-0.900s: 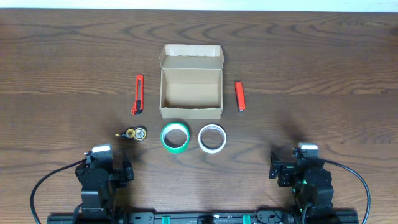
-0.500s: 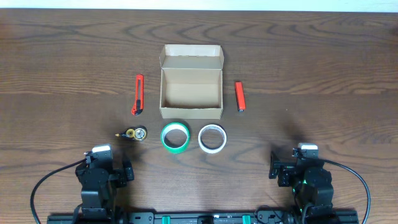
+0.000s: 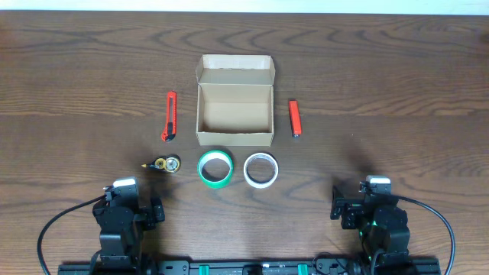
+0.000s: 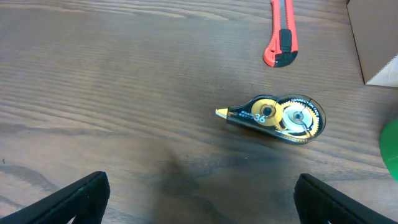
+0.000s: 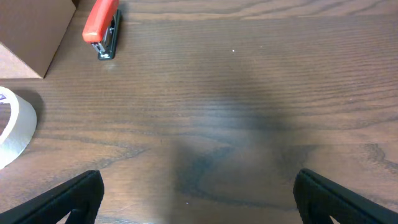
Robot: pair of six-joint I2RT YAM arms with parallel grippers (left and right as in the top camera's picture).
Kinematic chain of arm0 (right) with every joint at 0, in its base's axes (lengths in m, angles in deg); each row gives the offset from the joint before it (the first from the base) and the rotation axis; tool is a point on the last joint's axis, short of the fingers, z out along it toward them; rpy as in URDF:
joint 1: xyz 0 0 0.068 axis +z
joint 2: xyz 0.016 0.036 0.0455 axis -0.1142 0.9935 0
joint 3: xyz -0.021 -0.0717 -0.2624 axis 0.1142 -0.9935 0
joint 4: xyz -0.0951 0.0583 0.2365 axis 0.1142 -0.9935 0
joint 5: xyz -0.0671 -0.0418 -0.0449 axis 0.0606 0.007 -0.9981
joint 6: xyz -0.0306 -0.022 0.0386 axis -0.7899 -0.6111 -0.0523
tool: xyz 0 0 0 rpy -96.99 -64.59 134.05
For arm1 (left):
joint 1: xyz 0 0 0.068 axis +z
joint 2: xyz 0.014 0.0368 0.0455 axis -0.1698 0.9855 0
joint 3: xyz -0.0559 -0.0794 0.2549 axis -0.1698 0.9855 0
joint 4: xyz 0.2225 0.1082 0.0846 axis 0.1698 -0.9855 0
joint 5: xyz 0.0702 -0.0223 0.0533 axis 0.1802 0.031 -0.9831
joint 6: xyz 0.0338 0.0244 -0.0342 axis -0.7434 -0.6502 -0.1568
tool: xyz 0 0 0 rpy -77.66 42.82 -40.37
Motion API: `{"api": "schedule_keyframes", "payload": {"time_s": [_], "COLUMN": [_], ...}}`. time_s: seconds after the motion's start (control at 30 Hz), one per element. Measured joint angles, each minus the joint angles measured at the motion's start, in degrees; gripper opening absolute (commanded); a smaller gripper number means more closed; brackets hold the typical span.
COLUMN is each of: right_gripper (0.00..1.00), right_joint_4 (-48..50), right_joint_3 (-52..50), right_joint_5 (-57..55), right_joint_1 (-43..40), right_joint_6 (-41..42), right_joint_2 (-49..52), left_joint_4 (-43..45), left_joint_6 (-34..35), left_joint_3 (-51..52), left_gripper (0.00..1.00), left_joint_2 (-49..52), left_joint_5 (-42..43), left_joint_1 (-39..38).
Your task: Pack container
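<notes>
The tan cardboard container stands open and empty at the table's middle, its flap lid folded back; a corner shows in the left wrist view and the right wrist view. Around it lie a red utility knife, a red stapler, a correction tape dispenser, a green tape roll and a white tape roll. My left gripper and right gripper are open and empty near the front edge.
Dark wooden table. Black cables loop from both arm bases at the front edge.
</notes>
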Motion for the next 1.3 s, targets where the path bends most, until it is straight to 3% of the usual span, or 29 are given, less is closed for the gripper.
{"api": "schedule_keyframes", "payload": {"time_s": [0.4, 0.57, 0.73, 1.07, 1.3], "right_gripper": [0.99, 0.99, 0.99, 0.99, 0.99], "right_joint_4": [0.22, 4.79, 4.9, -4.0, -7.56], "right_joint_3": [0.0, 0.85, 12.28, 50.42, 67.01], "right_joint_5": [-0.04, 1.4, 3.15, 5.03, 4.7], "right_joint_1": [0.0, 0.0, 0.04, 4.26, 8.63], "right_joint_6": [0.02, 0.02, 0.02, 2.36, 7.41], "right_joint_2": [0.0, 2.97, 18.36, 57.55, 80.19], "left_joint_4": [0.0, 0.0, -0.02, 0.02, 0.04], "left_joint_6": [0.0, 0.0, 0.0, 0.0, 0.0], "left_joint_3": [0.0, 0.0, 0.0, 0.0, 0.0], "left_gripper": [0.95, 0.96, 0.95, 0.95, 0.95], "left_joint_2": [0.0, 0.0, 0.0, -0.04, -0.04], "left_joint_5": [-0.02, -0.02, -0.02, 0.0, -0.02], "left_joint_1": [0.0, 0.0, 0.0, 0.0, 0.0]}}
